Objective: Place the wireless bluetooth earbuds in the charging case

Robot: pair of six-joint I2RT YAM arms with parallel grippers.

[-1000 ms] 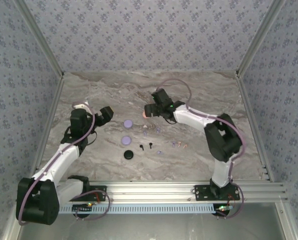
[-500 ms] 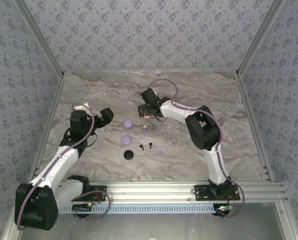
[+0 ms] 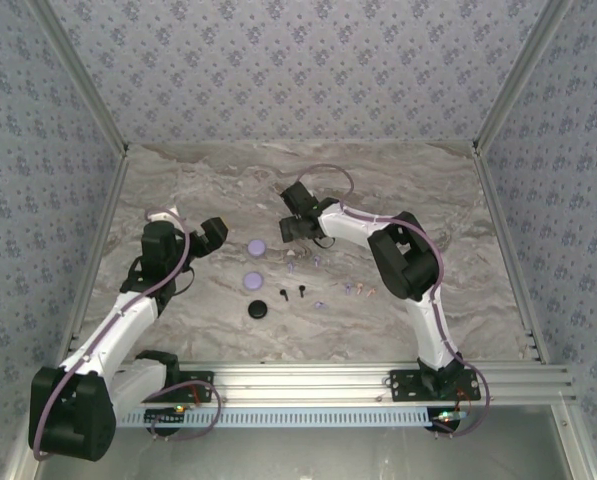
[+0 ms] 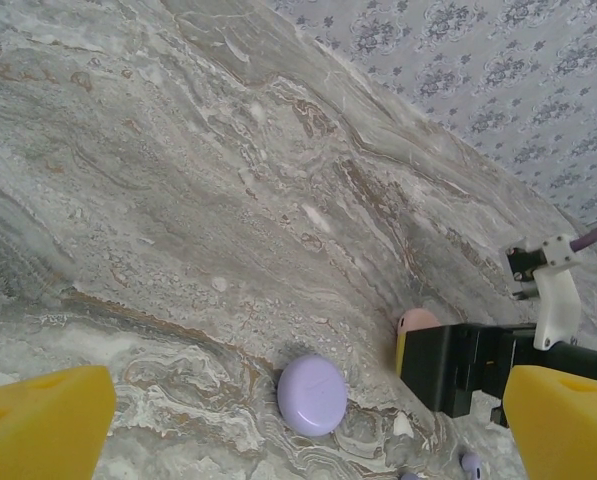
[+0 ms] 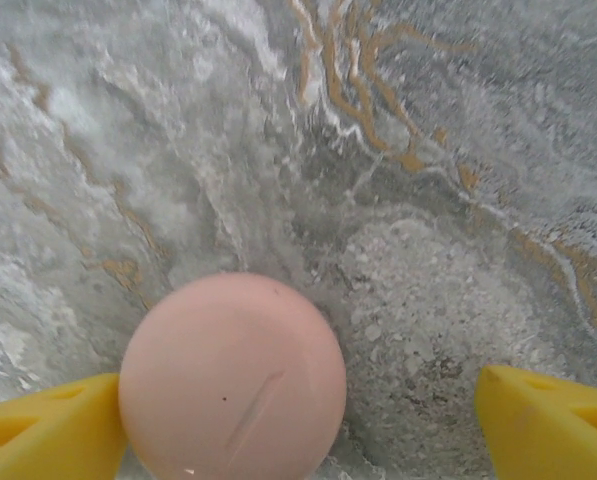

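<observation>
Right hand [image 5: 298, 430], yellow-tipped: fingers spread wide, nothing clamped; round pale pink plastic disc [image 5: 233, 375] lies between them on the marbled grey table [image 5: 428, 150], crowded against one finger [image 5: 48, 430] and well apart from the other. Disc judged to be a closed charging case

Left hand [image 4: 303, 425]: fully spread, empty, hanging above a round lilac plastic disc [image 4: 313, 393]

Tiny stemmed plastic earbuds [image 3: 302, 292]: black, lilac and pale pink, scattered loose on the table, a little nearer the arm bases than the right hand; none seated in any case

Step in hand, as judged: taking hold of the pink disc

Handling notes: hand sits off-centre; shift until the disc lies midway, or the near finger will shove it along the smooth table before the far one arrives; close slowly, low on the rim; the domed glossy shell may squirt out if pinched high; the lid looks shut and would need opening before any bud goes in
</observation>
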